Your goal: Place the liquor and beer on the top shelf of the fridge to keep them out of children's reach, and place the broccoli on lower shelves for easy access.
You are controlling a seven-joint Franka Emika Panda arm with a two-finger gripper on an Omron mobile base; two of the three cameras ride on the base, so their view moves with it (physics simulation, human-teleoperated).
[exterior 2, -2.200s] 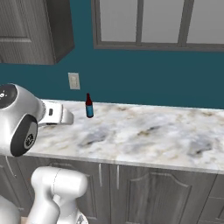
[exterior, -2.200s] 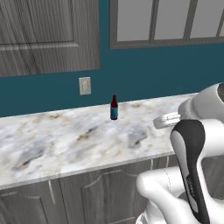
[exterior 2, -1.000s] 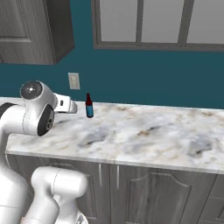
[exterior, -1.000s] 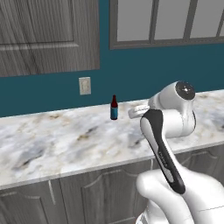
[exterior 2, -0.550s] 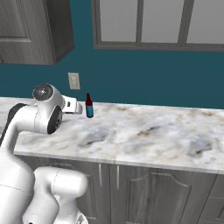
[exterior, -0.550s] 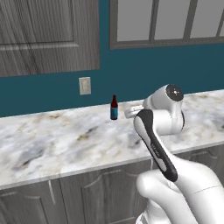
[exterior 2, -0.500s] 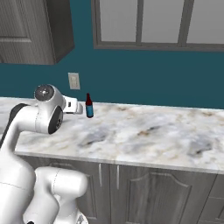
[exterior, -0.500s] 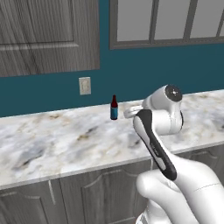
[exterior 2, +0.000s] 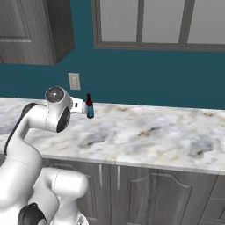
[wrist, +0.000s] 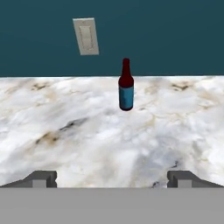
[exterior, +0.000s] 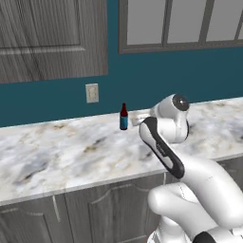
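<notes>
Standing alone: one beer

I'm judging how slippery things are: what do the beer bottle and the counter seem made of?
The beer looks like dark red-brown glass with a smooth blue label band, though the render leaves it uncertain. The counter looks like polished marble: white, with grey and brown veining.

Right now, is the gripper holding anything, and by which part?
Nothing is held. The gripper is open, short of the beer, which stands upright and untouched on the counter.
</notes>
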